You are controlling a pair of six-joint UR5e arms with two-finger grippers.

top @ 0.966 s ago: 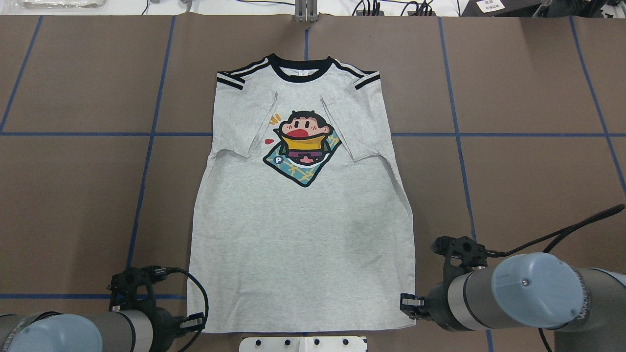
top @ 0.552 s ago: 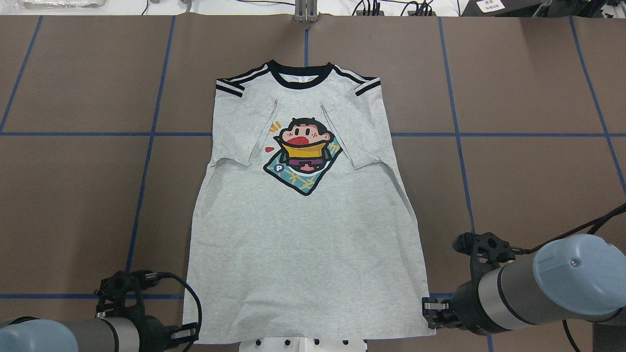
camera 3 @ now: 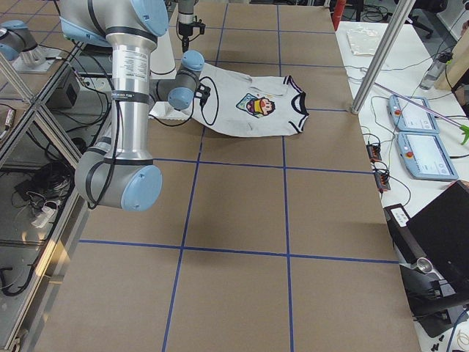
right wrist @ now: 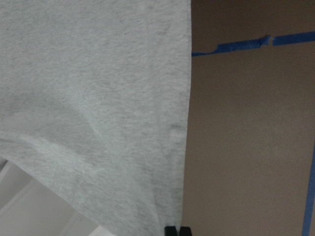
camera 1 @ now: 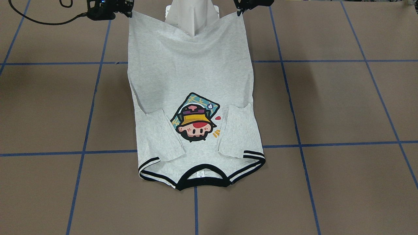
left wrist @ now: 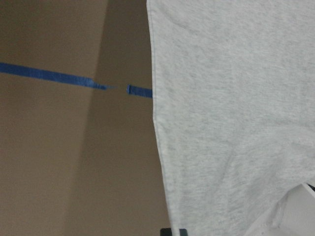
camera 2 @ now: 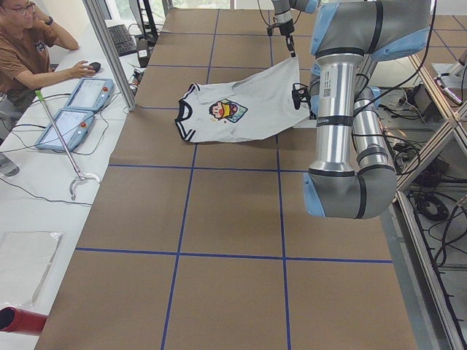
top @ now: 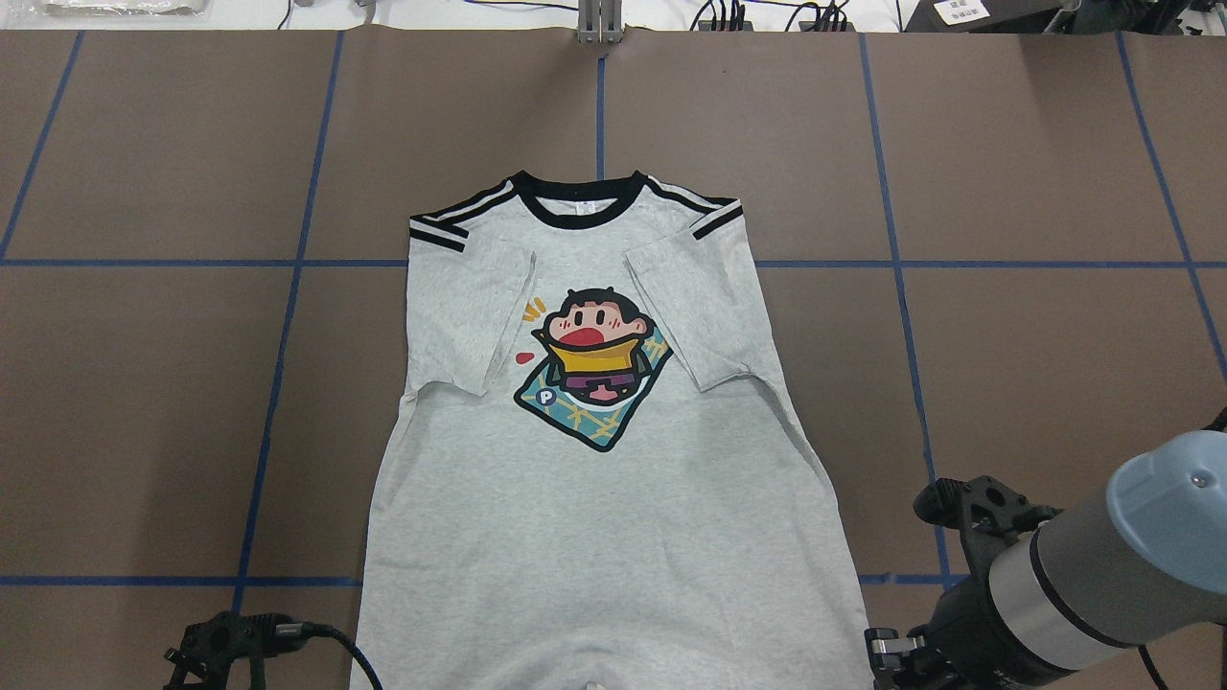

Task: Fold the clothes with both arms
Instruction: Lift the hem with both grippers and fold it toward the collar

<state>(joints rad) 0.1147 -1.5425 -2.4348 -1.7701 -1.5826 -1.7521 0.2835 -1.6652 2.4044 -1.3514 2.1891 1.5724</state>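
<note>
The grey T-shirt [top: 594, 517] lies face up on the brown table, with its black collar [top: 575, 203] far from me and both sleeves folded inward. The cartoon figure in yellow shows on its front. My left gripper [camera 1: 240, 11] is shut on one hem corner. My right gripper [camera 1: 130, 12] is shut on the other hem corner and also shows in the overhead view [top: 877, 656]. The hem is lifted and stretched between them. Each wrist view shows the shirt's side edge [left wrist: 156, 128] [right wrist: 186, 113] running to shut fingertips.
The white pedestal base [camera 1: 191, 16] stands under the raised hem. Blue tape lines [top: 288, 264] grid the table. A metal post [top: 599, 21] stands at the far edge. An operator [camera 2: 25, 51] sits with two tablets [camera 2: 73, 109] beyond the table's far side.
Both grippers have pulled back toward my base with the hem corners. The whole shirt has slid toward me, and its hem now lies past the overhead view's lower edge.
</note>
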